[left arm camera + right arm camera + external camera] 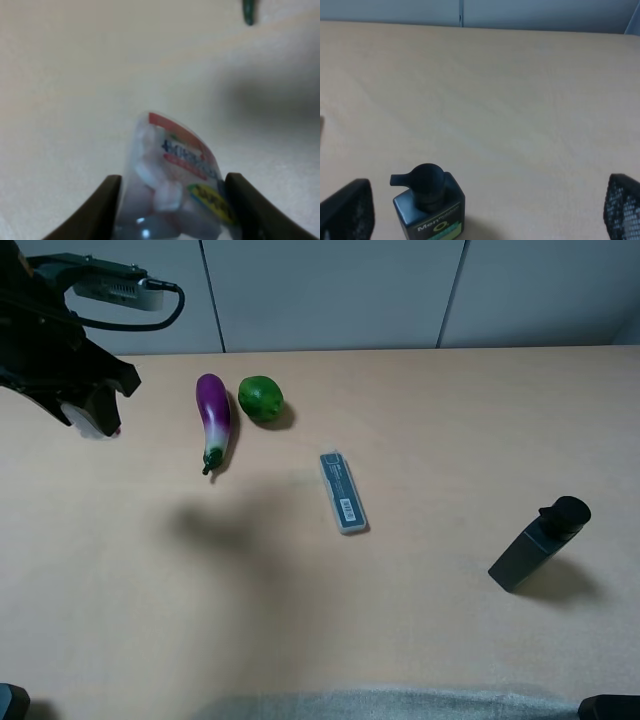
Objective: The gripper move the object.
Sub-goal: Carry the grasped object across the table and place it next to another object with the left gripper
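My left gripper (pixel 98 408) is at the far left of the table, raised above it, and is shut on the small clear plastic bottle (pixel 108 426) with a red-pink label. In the left wrist view the bottle (pixel 170 170) sits between the two dark fingers (pixel 102 210), label facing the camera, with the table surface below. Its cap is hidden. My right gripper (pixel 487 186) is open and empty, its fingers spread wide; in the high view only a bit of it shows at the bottom right corner (pixel 610 707).
A purple eggplant (pixel 213 420) and a green lime (pixel 261 398) lie to the right of my left gripper. A flat grey case (pixel 343 492) lies mid-table. A black angular pump bottle (pixel 540 545) stands at right, just ahead of my right gripper (pixel 430 205).
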Robot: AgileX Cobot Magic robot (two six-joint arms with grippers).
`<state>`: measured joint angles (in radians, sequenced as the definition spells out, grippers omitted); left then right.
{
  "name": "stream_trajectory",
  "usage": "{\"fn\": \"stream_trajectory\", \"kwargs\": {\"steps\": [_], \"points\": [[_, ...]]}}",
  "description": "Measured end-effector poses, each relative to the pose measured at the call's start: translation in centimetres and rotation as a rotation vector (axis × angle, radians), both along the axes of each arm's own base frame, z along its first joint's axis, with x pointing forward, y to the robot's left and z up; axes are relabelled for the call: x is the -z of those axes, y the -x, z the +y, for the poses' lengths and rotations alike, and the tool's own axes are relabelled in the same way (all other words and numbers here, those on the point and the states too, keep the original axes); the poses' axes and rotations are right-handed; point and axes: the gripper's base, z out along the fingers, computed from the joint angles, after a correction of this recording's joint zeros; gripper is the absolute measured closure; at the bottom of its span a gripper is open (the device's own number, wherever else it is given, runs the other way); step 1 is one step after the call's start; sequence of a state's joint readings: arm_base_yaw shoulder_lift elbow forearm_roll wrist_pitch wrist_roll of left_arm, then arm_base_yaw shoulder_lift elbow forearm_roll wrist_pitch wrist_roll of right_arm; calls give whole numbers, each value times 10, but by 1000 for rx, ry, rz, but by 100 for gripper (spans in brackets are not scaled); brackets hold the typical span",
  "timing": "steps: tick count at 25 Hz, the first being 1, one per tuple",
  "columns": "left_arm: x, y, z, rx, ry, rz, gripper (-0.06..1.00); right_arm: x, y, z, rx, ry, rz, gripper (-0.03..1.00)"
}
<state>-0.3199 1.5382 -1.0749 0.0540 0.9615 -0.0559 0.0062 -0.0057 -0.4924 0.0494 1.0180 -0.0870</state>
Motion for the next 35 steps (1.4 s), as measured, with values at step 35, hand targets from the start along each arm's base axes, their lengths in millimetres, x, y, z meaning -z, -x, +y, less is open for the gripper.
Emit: {"fn": "stream_trajectory", "kwargs": {"steps": [35], "points": [[-18, 16, -78, 104, 47, -187, 51, 0, 0, 0, 0, 0, 0, 28]]}}
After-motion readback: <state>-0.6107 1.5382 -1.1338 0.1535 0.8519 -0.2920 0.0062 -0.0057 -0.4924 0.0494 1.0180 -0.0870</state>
